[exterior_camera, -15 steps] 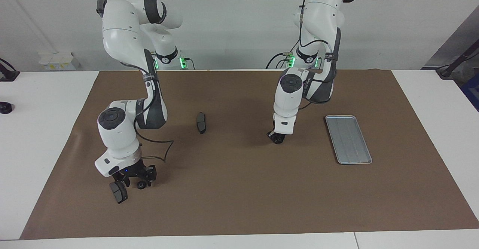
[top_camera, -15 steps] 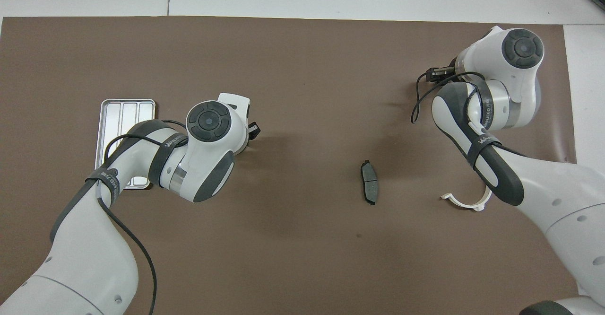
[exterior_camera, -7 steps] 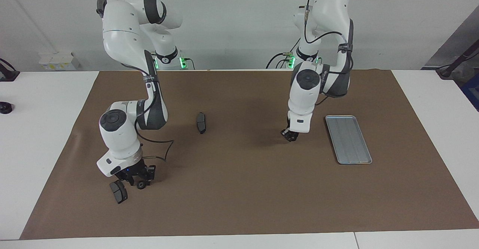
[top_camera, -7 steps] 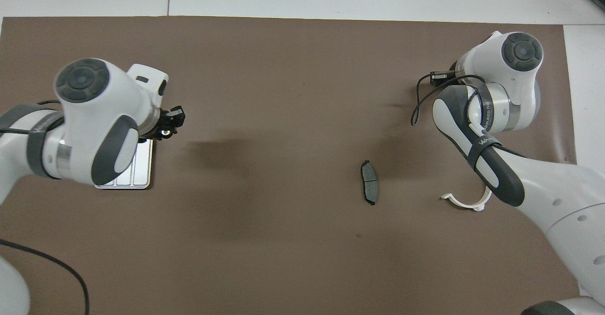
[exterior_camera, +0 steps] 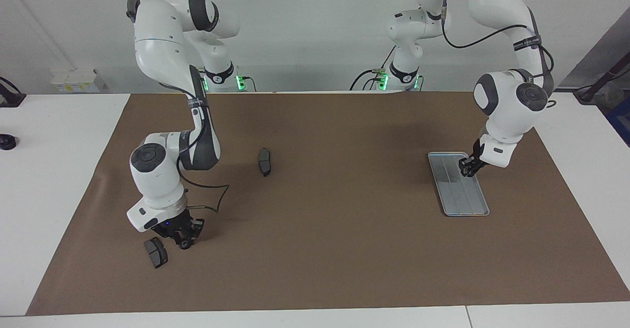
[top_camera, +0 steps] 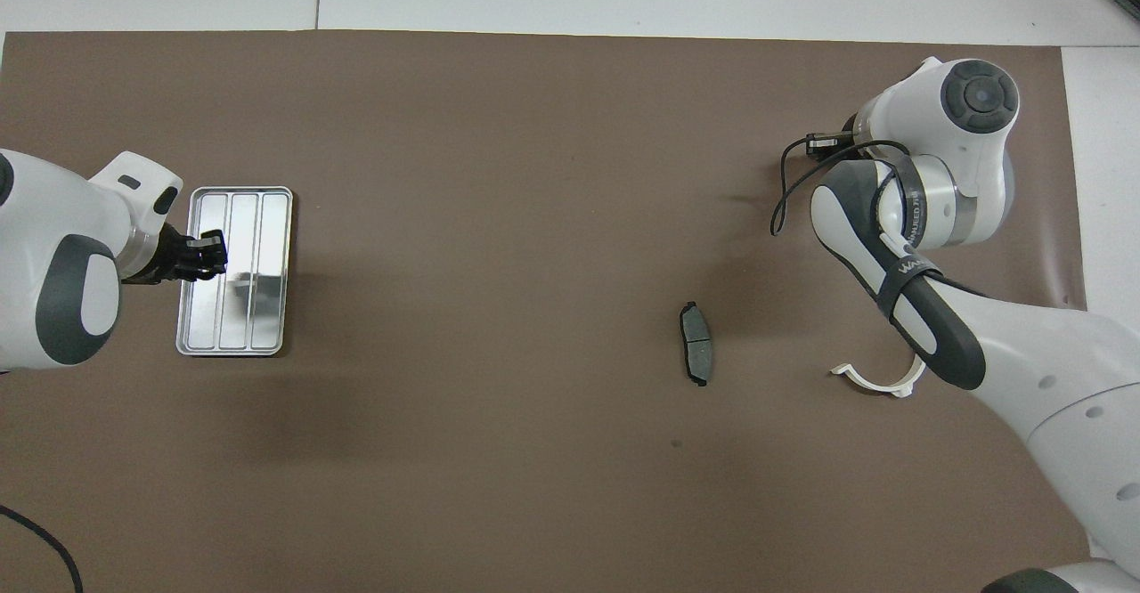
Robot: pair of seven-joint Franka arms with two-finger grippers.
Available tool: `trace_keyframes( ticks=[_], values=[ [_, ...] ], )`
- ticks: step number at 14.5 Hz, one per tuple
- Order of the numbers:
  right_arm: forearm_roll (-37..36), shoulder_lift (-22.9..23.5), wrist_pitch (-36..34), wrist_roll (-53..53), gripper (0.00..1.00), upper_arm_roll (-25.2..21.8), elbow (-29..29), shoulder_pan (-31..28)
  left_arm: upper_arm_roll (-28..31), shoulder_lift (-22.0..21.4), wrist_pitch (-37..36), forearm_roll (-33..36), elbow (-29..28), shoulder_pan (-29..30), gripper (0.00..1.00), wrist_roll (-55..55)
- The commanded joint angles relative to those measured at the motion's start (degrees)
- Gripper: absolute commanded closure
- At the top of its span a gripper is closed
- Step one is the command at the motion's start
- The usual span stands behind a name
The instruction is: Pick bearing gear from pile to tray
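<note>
A small black bearing gear (exterior_camera: pixel 185 243) lies on the brown mat at the right arm's end, with my right gripper (exterior_camera: pixel 183 235) down on it and its fingers drawn in against it. A dark grey pad (exterior_camera: pixel 156 252) lies just beside them. In the overhead view the right wrist hides this gripper and the ring. The silver tray (exterior_camera: pixel 466 201) (top_camera: pixel 267 308) lies at the left arm's end. My left gripper (exterior_camera: pixel 466 168) (top_camera: pixel 205 255) hangs low over the tray, shut on a small dark bearing gear that barely shows.
A second dark grey pad (exterior_camera: pixel 265 161) (top_camera: pixel 696 344) lies mid-mat. A white half-ring bracket (top_camera: pixel 877 385) rests near the right arm's forearm. The right arm's black cable (exterior_camera: pixel 216 200) loops over the mat beside its wrist.
The left arm has swung from the middle of the mat to over the tray, its gripper still shut. The right gripper's fingers have closed in on the ring.
</note>
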Motion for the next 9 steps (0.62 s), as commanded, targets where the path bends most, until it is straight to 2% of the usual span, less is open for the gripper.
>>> trace_keyframes(
  ticks=[1,2,3,5,6,9],
  values=[
    [-0.23,-0.63,-0.13,0.88,1.0,1.61,1.59,2.56,-0.38,-1.95,3.58,-2.56,-4.47,-1.15,1.0,0.05],
    [-0.23,-0.72,-0.12,0.97,1.0,1.96,1.94,4.23,-0.38,-1.95,3.94,-2.65,-4.91,-1.41,1.0,-0.3],
    [-0.23,-0.81,-0.12,1.84,1.0,1.96,2.38,6.33,-0.38,-1.95,4.55,-2.65,-5.78,-1.76,0.95,-0.48],
    [-0.14,-0.72,0.4,6.22,1.0,2.66,3.52,10.82,-0.38,-1.95,6.05,-2.65,-6.14,-1.94,0.45,-0.66],
    [0.03,-0.55,0.84,8.77,1.0,2.84,3.79,12.84,-0.38,-1.86,5.96,-2.65,-5.97,-2.03,0.0,-0.49],
    [0.82,-0.28,1.28,12.13,1.0,3.98,5.29,18.29,-0.29,-2.21,-0.51,-2.57,-0.1,-1.94,0.0,0.13]
  ],
)
